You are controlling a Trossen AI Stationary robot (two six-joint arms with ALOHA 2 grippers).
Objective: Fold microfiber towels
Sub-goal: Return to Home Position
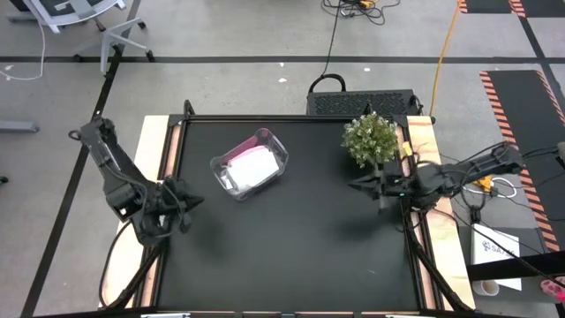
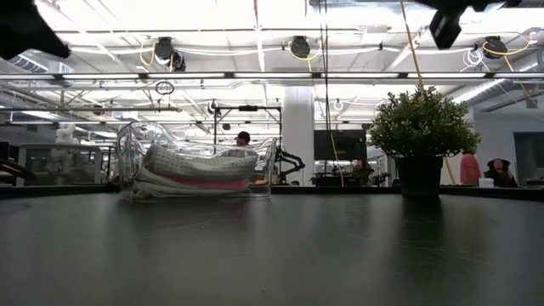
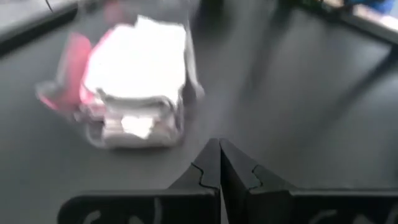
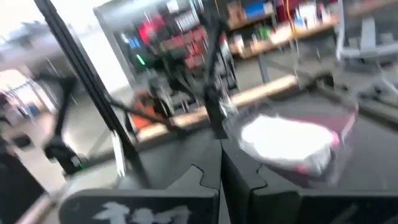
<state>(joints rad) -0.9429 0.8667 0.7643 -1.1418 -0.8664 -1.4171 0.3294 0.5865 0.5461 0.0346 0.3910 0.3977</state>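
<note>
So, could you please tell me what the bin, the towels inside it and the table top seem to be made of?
The bin looks like clear glossy plastic: the towels show through its walls. They look like soft matte cloth, white and pink layers with rounded folds. The table top is dark, smooth, slightly sheeny; material unclear.

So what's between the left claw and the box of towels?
Nothing but bare black table. The high view shows it between the shut left gripper and the clear bin holding the towels; the left wrist view agrees.
</note>
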